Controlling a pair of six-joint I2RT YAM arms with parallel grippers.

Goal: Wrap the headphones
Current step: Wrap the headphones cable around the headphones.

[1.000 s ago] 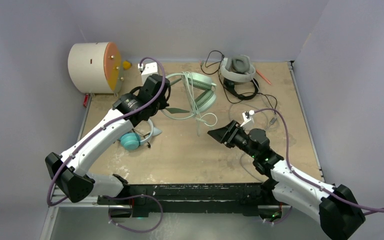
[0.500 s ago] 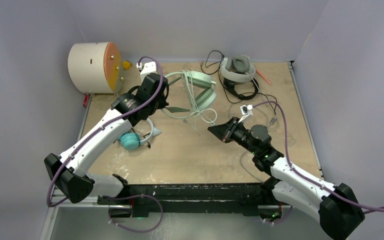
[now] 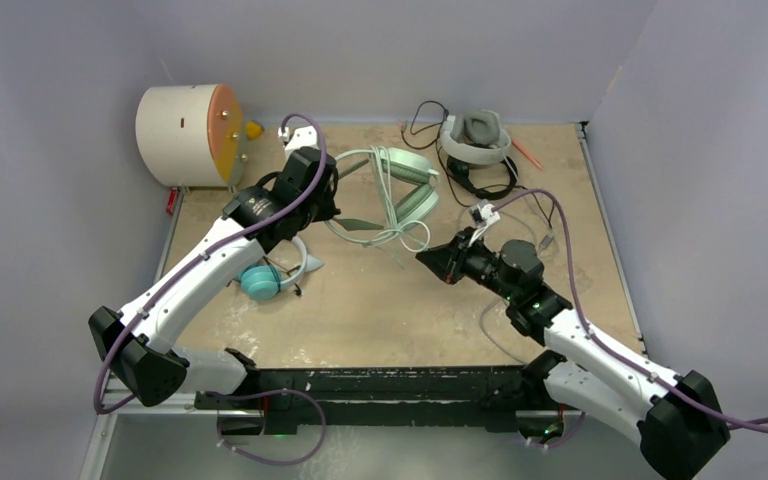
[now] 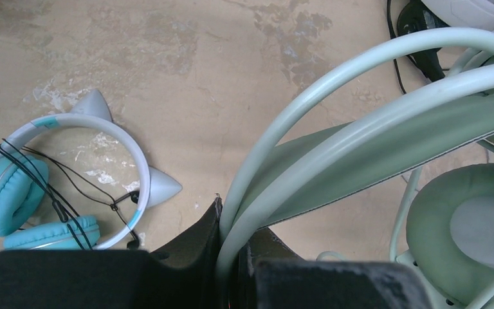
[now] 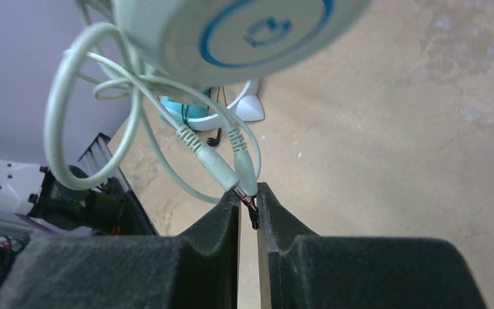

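The mint-green headphones [image 3: 412, 200] hang right of the cream drum [image 3: 185, 122], their headband [image 4: 386, 151] pinched in the left jaws. Farther right of the drum, the right jaws squeeze the cable's plugs [image 5: 244, 177]. The teal headset [image 3: 260, 280] lies on the tabletop [image 3: 360, 310], nearer than the drum.

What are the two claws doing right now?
Left gripper: shut on the mint headset.
Right gripper: shut on its cable plugs.

In the left wrist view the mint-green headset [image 4: 373, 129] is cut off by the right edge and the teal headset [image 4: 9, 199] by the left. The tip of one plug is visible between the jaws of the right gripper [image 5: 248, 196].
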